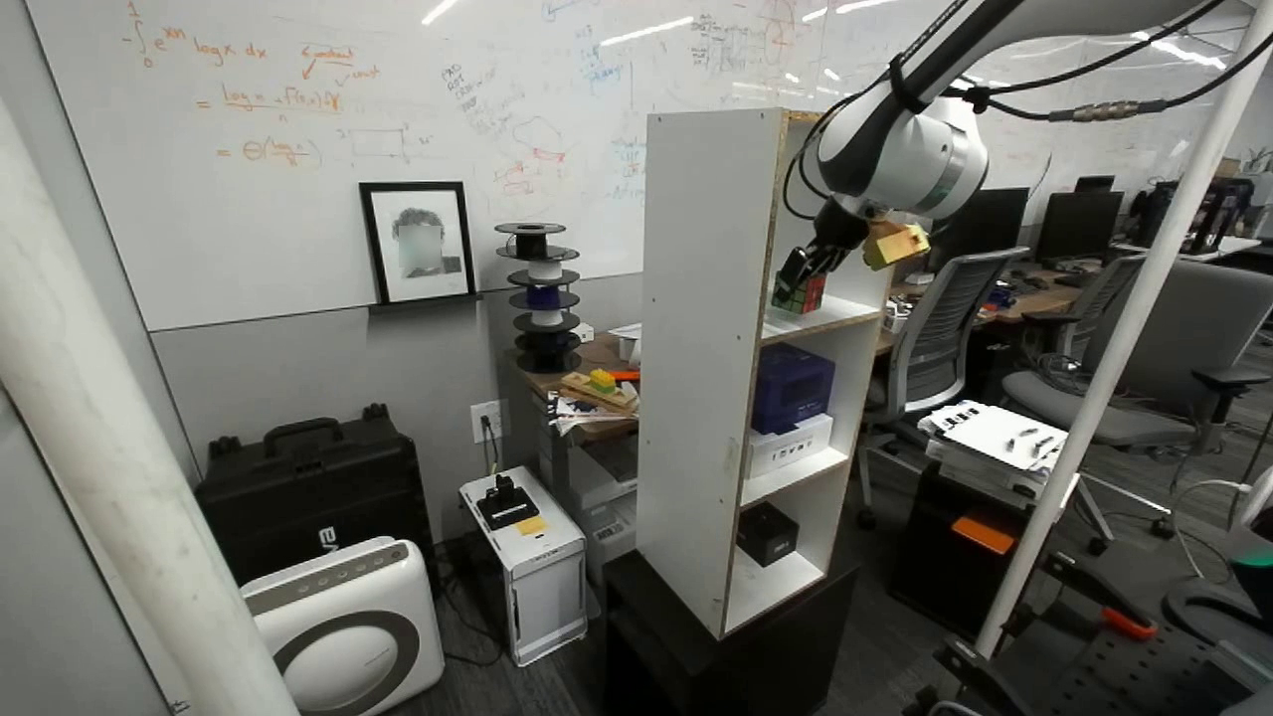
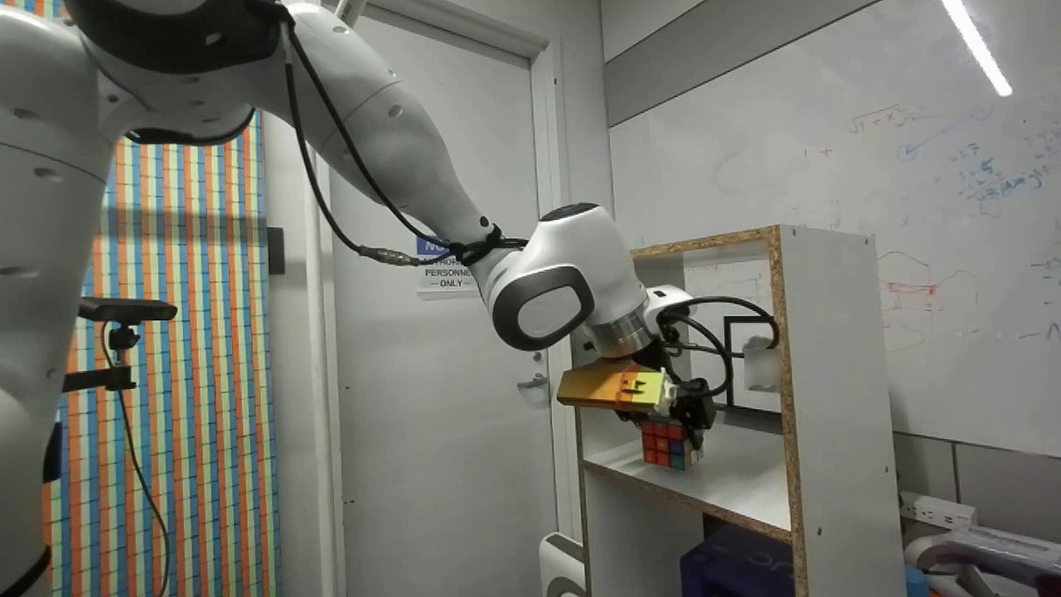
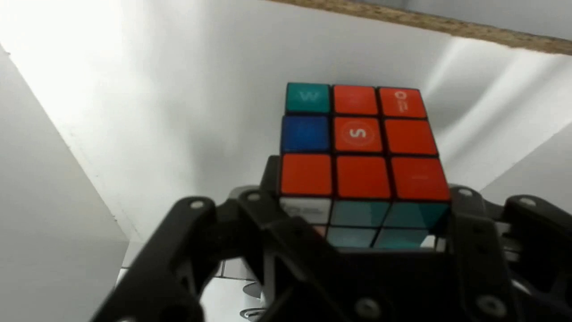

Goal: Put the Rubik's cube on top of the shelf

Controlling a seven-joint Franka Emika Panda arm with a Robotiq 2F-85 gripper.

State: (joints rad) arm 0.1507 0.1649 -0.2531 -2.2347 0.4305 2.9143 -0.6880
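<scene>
We start at the pincer [image 3: 366,188]: its fingers [image 3: 467,214] press on opposite sides of the Rubik's cube [image 3: 364,143], so we mark it as gripping that. Cube is inside the top compartment [image 3: 49,188] of the white shelf unit [image 1: 686,428], on or just above the surface [image 2: 738,477]; we can't tell whether the underside touches. Main risk for us: let go with a gap or a tilt and it drops and tumbles. The chipboard front edge [image 3: 424,21] is near, so a finger dragging on retreat could pull the cube over it. The back looks open too; shoved too deep, it may go out behind. We also see the cube nearer one side panel [image 1: 711,249], so spreading fingers could knock that and jolt everything. In an exterior view the yellow wrist block [image 2: 609,385] is by the compartment mouth and black cables [image 2: 728,358] cross the edge of the opposite panel [image 2: 841,356], contact unclear; we'd watch for a snag there. If "on top" means the top panel [image 2: 704,241], this is the wrong level. Farther down, a cube lost off the front would, we guess, pass the dark blue box [image 1: 793,386] and black cabinet [image 1: 731,681] and end on the floor [image 1: 542,686], likely out of reach.
</scene>
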